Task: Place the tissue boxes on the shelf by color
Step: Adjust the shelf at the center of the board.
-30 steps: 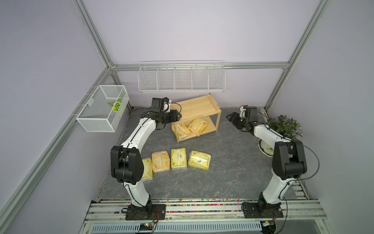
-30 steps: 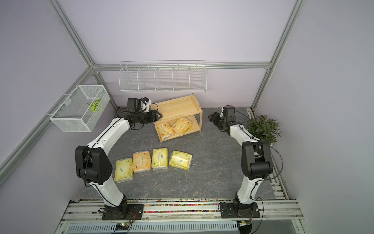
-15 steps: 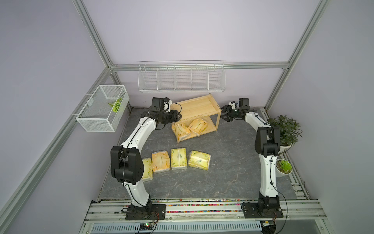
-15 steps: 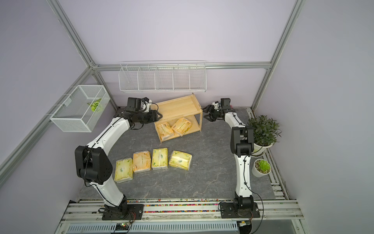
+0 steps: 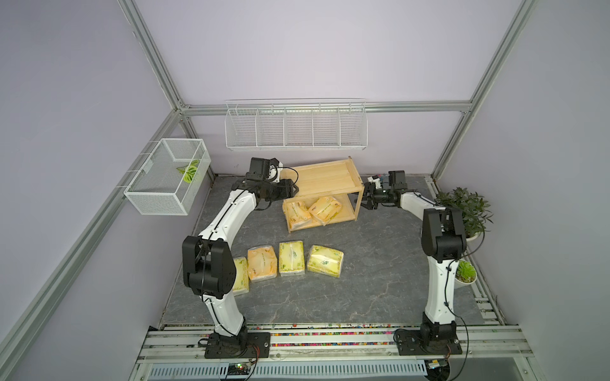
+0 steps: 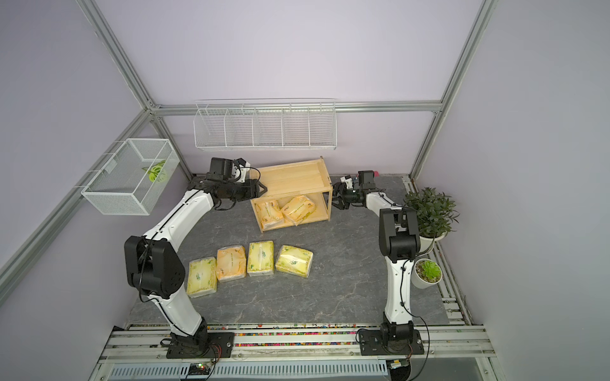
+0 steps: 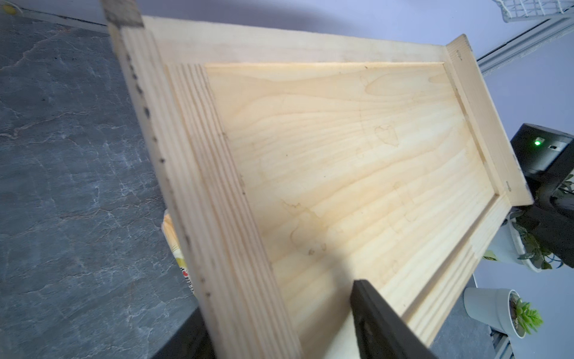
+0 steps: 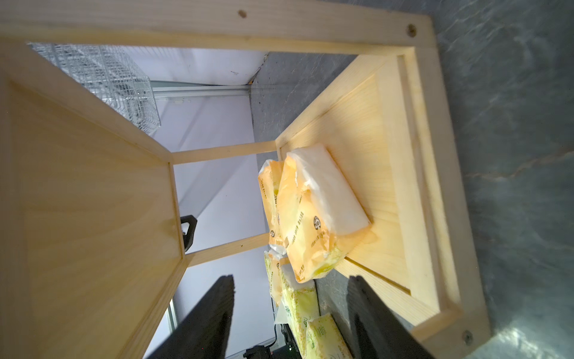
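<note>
On the left wall, a white mesh basket (image 5: pixel 166 184) with a green leaf inside. Next over, the left end effector (image 5: pixel 292 189) at the left end of the shelf (image 5: pixel 321 178), jaws astride the short rim of the top tray. From the left wrist view, one black finger (image 7: pixel 375 314) above the tray floor, seemingly a shade clear of the wood; impossible to tell whether clenched on the rim or slack.

Shelf toward the back of the grey worktop (image 5: pixel 379 264), askew to its edges. Inside the lower tier, an orange tissue box (image 5: pixel 297 214), with a second orange tissue box (image 5: pixel 325 207) touching it on the right.

Nearer the front, well apart from the shelf, four more in a row:
- a pale yellow-green tissue box (image 6: pixel 201 275) beside the left arm's elbow
- a third orange tissue box (image 6: pixel 231 264)
- another pale yellow-green tissue box (image 6: pixel 260 259)
- a last pale yellow-green tissue box (image 6: pixel 294 260), turned slightly

Just beside the shelf's right end, the right end effector (image 5: pixel 365 199), released, fingers (image 8: pixel 211 314) spread wide with nothing between. Far right, a leafy potted plant (image 5: pixel 465 207) and a small succulent (image 5: pixel 465 273) at the worktop's edge.
</note>
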Controlling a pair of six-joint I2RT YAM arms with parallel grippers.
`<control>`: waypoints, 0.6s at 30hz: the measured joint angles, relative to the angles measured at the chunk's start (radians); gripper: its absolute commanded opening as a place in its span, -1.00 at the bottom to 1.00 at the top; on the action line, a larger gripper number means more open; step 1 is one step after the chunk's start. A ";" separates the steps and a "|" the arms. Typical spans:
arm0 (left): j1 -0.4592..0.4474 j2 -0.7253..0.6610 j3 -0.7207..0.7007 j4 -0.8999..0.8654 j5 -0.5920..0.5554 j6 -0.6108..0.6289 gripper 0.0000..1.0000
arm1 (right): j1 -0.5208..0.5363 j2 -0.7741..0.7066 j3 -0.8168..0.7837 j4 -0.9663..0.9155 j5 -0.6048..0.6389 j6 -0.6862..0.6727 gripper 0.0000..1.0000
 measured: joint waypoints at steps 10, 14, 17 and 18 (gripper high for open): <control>-0.027 0.002 0.003 -0.006 0.002 0.001 0.33 | 0.016 -0.258 -0.333 0.211 -0.004 0.064 0.26; -0.032 0.002 0.004 -0.008 0.002 0.004 0.35 | 0.016 -0.332 -0.455 0.288 0.027 0.105 0.30; -0.032 0.002 0.004 -0.007 0.002 0.004 0.35 | 0.017 -0.349 -0.494 0.277 0.073 0.103 0.32; -0.032 0.002 0.004 -0.007 0.002 0.005 0.35 | 0.018 -0.349 -0.494 0.264 0.089 0.095 0.32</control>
